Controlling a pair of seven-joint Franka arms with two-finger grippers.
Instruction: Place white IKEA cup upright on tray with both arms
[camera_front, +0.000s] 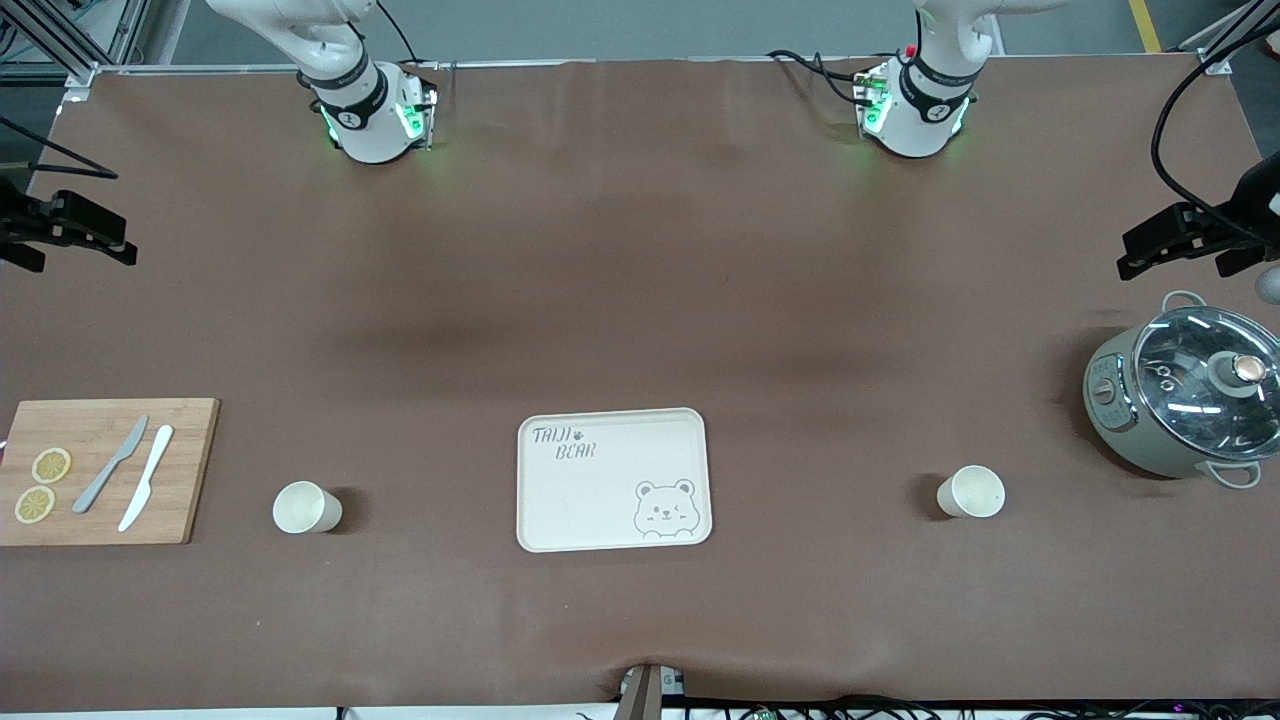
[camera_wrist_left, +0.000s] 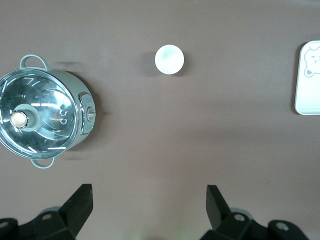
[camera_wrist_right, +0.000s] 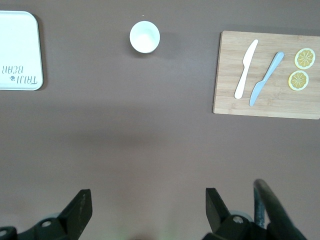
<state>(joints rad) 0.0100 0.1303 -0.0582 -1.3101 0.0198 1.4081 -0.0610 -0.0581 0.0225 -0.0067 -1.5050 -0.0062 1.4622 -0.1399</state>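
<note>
Two white cups stood upright on the brown surface (camera_front: 640, 300), neither on the tray yet. Cream "TAIJI BEAR" tray (camera_front: 612, 478) sat mid-surface, near the front camera, nothing on it. One cup (camera_front: 306, 507) stood between the tray and the wooden cutting board (camera_front: 105, 470) toward the right arm's end; other cup (camera_front: 971, 491) stood between the tray and the lidded electric pot (camera_front: 1185, 390) toward the left arm's end. Both cups level with the tray, well apart from it.

Left gripper (camera_wrist_left: 149, 207) hung high over bare surface at the left arm's end, fingers spread wide, holding nothing; its wrist view looked straight down on the pot-side cup (camera_wrist_left: 169, 59), pot (camera_wrist_left: 45, 117) and tray edge (camera_wrist_left: 307, 85). Right gripper (camera_wrist_right: 149, 207) hung the same way at the right arm's end, fingers apart, nothing held; its view showed the board-side cup (camera_wrist_right: 145, 36), tray (camera_wrist_right: 19, 50), board (camera_wrist_right: 267, 75) with white knife (camera_wrist_right: 246, 69), grey-blue knife (camera_wrist_right: 266, 79) and two lemon slices (camera_wrist_right: 301, 69).

Key relation: each cup lay on its own arm's side, so judged one cup per arm. Cup axis vertical, mouths up, so no flipping looked needed, just grasp and carry inward to the tray. Task judged at the start
</note>
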